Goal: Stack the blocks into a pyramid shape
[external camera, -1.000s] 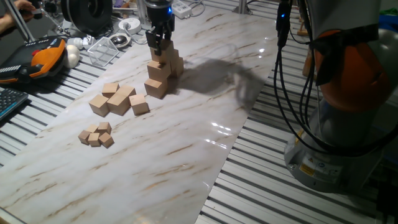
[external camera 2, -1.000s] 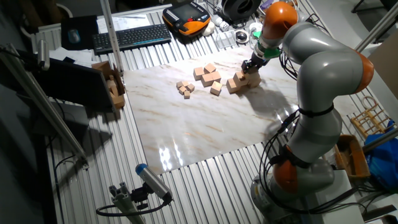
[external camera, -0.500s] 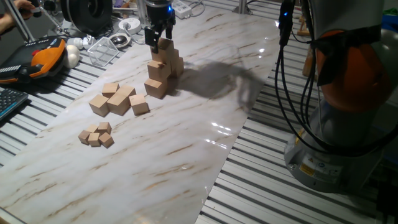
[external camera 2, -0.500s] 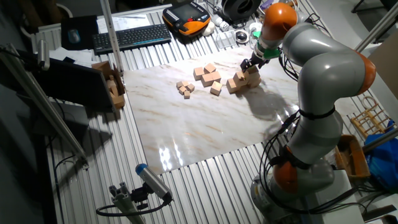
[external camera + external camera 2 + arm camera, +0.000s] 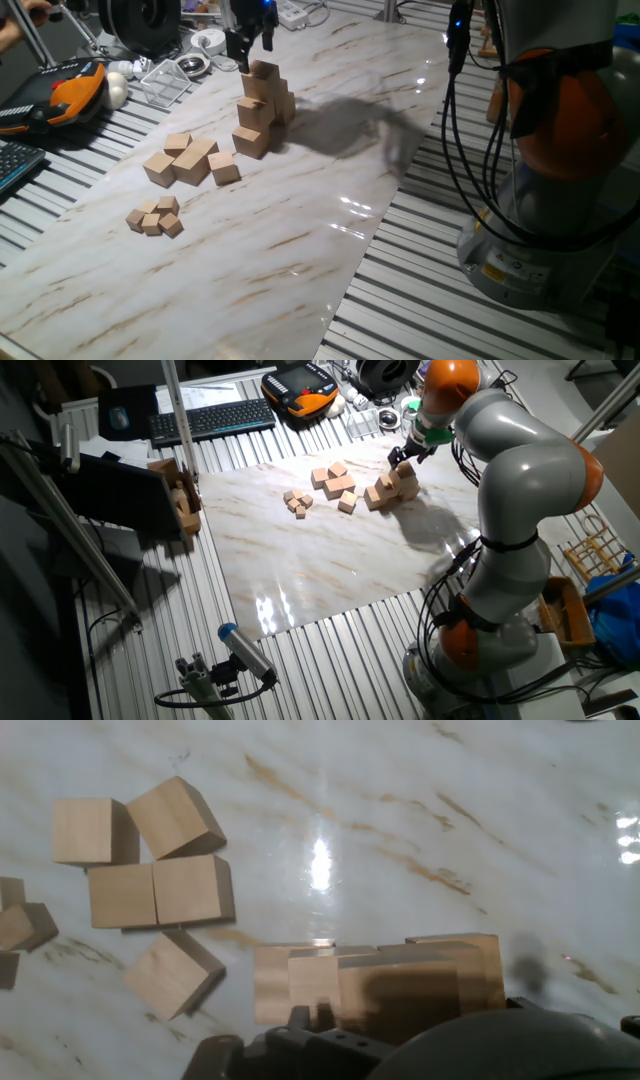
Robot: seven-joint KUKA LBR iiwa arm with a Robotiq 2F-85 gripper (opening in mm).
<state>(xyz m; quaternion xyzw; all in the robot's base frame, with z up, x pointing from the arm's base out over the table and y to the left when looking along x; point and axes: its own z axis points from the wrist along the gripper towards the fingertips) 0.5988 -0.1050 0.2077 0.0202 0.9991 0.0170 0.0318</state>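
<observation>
The blocks stand as a stepped pile [image 5: 260, 108] on the marble board, with a single top block [image 5: 265, 72] at its peak. The same pile [image 5: 393, 485] shows at the board's far right in the other fixed view. My gripper [image 5: 247, 48] hangs just above and slightly left of the top block, open and holding nothing. It is seen again as gripper [image 5: 401, 457] over the pile. In the hand view the pile [image 5: 400, 982] lies right below me at the lower edge, and my fingertips are hidden.
A cluster of medium wooden cubes [image 5: 188, 160] lies left of the pile, seen also as cubes [image 5: 150, 870]. Tiny cubes [image 5: 155, 217] sit nearer the front. A clear plastic tray [image 5: 165, 80], an orange-black pendant [image 5: 70, 90] and a keyboard [image 5: 210, 420] lie beyond the board.
My gripper let go of the top block and rose up and slightly left. The block stays on the pile's peak.
</observation>
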